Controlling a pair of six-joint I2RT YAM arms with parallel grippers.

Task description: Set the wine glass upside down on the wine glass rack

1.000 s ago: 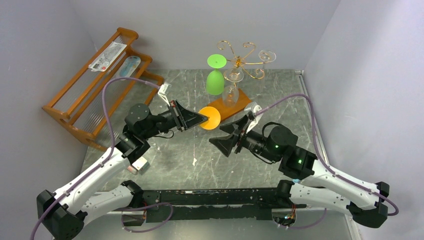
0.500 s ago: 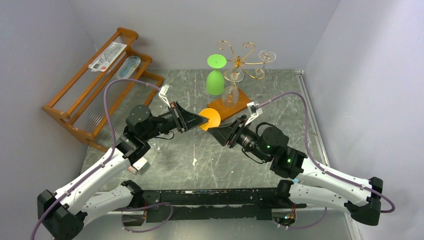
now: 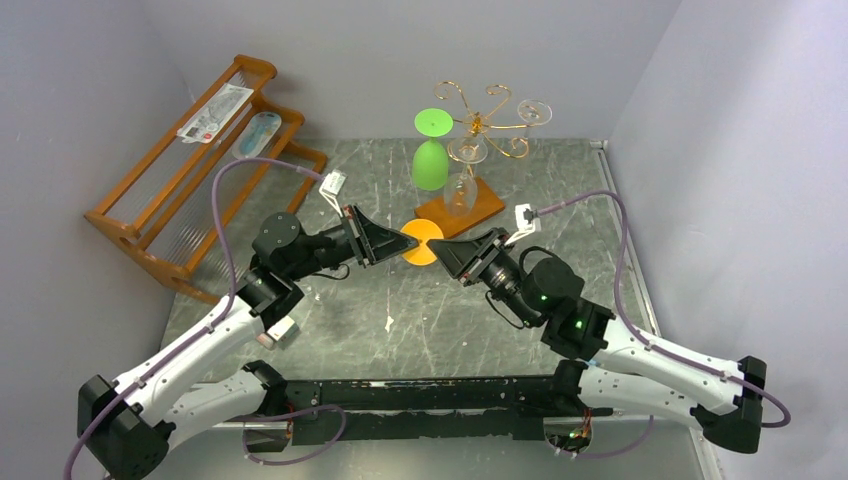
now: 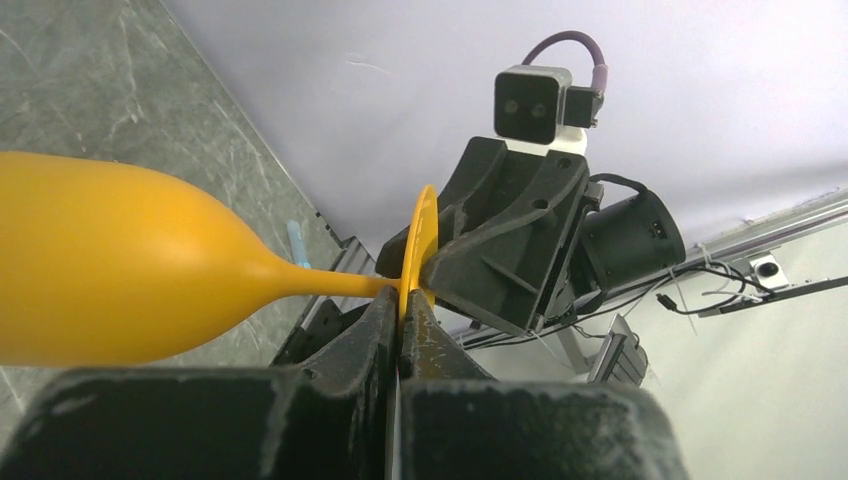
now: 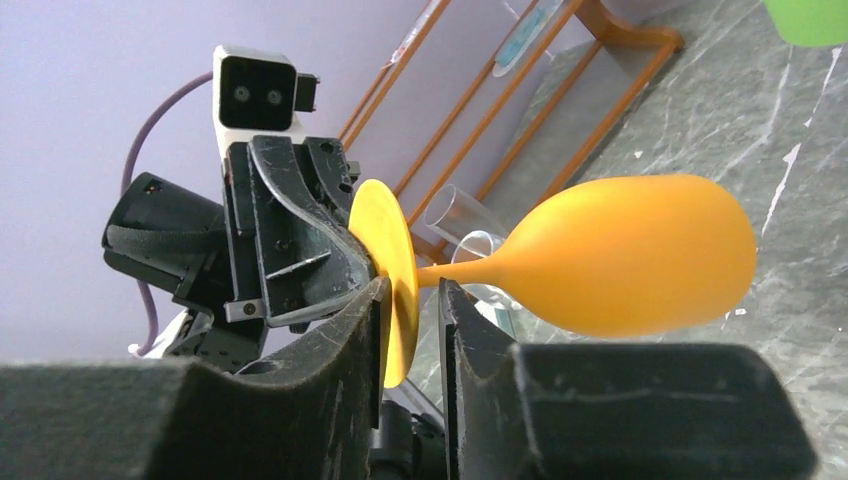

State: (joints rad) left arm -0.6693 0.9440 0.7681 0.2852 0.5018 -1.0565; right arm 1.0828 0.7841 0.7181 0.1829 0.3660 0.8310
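Lately changed: within the last second the right arm has been swung up from 5 o'clock of the wine glass, and the right jaws have been brought around the rim of its foot. The glass itself has barely been shifted.
Meaning for the task: a handover is judged to be in preparation, so that the glass can be re-gripped for hanging. No hanging has been begun.
Left jaws: clenched on the edge of the foot, and reached in by the left arm from 8 o'clock.
Right jaws: closing. The foot's edge is straddled, and a gap is seen beside it in the right wrist view.
Wine glass position: held in the air over the middle of the counter. The foot is turned up toward the overhead camera and the bowl is hidden beneath it there, so the glass is judged to be roughly inverted already.
Wine glass rack: set near, at 12 to 1 o'clock of the held glass. A green glass and a clear glass are hung on it, bowls down.
Glass material: opaque orange, smooth, faintly glossy.
Glass shape: egg-shaped bowl, thin stem, thin flat round foot.
Rack make: thin gold wire curled into spirals on a central stem, mounted on a flat brown wooden base.
Jaw surfaces: black, hard, angular mouldings.
Counter surface: dark grey-green stone pattern, veined in white.
Slatted shelf: orange-brown wood, stood at 10 o'clock.
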